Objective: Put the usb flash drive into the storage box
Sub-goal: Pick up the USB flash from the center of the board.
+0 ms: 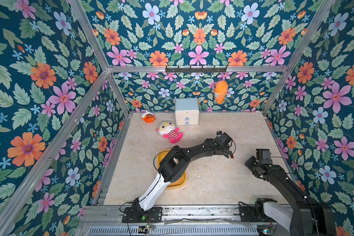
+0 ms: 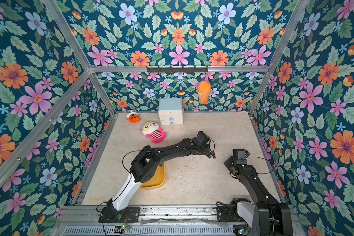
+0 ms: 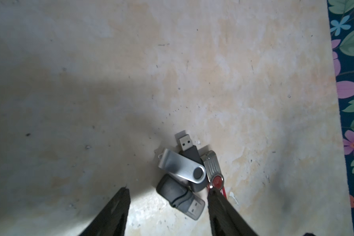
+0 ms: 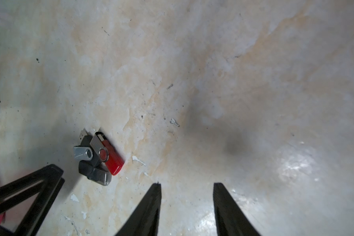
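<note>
Lying before left tool (image 3: 168, 190) (piled): drives (image 3: 182, 167).

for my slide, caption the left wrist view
Open left gripper poised over three clustered usb flash drives on the table

The left arm (image 1: 192, 152) is covering most of the storage box (image 1: 181, 180) in both top views; there the flash drive pile (image 1: 231, 157) is showing only as a red speck (individual drives indistinguishable).

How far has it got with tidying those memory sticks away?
Nothing looks stowed yet: three flash drives lie piled on the table. The left gripper hangs open over them, none gripped. Still to do: grasp one and carry it to the yellow storage box.
</note>
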Robot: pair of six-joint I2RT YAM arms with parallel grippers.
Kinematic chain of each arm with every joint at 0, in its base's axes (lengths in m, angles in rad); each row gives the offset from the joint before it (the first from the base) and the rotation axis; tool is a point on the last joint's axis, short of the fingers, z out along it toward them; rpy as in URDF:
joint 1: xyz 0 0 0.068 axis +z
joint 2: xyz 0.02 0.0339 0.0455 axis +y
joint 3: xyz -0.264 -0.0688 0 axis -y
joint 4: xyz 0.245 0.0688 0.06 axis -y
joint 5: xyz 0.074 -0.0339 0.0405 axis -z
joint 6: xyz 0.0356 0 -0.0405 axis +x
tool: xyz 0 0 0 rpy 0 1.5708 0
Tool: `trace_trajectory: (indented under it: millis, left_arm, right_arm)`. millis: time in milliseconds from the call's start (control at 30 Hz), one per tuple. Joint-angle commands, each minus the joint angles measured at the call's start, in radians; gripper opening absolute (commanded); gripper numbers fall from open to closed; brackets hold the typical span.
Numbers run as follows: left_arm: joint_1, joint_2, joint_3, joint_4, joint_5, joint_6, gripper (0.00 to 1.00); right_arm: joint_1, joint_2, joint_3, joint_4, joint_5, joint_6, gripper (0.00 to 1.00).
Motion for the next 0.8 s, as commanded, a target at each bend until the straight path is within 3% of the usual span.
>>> trace_trajectory:
  millis: [0, 133, 300, 767]
  left_arm:
    - [-0.015, 0.030, 0.049, -0.087, -0.049, 0.035, 0.65]
    - [-0.028, 0.036, 0.054, -0.067, -0.050, 0.059, 0.62]
    - [-0.028, 0.091, 0.156, -0.200, -0.088, 0.088, 0.60]
    - [-0.034, 0.157, 0.217, -0.319, -0.061, 0.142, 0.55]
  right_arm:
    - [0.001, 0.008, 0.005, 0.015, -0.005, -0.008, 0.47]
    - [0.000, 0.005, 0.003, 0.016, -0.007, -0.009, 0.47]
    - [0.001, 0.008, 0.003, 0.018, -0.008, -0.009, 0.47]
    - [0.000, 0.035, 0.015, 0.017, -0.015, -0.010, 0.48]
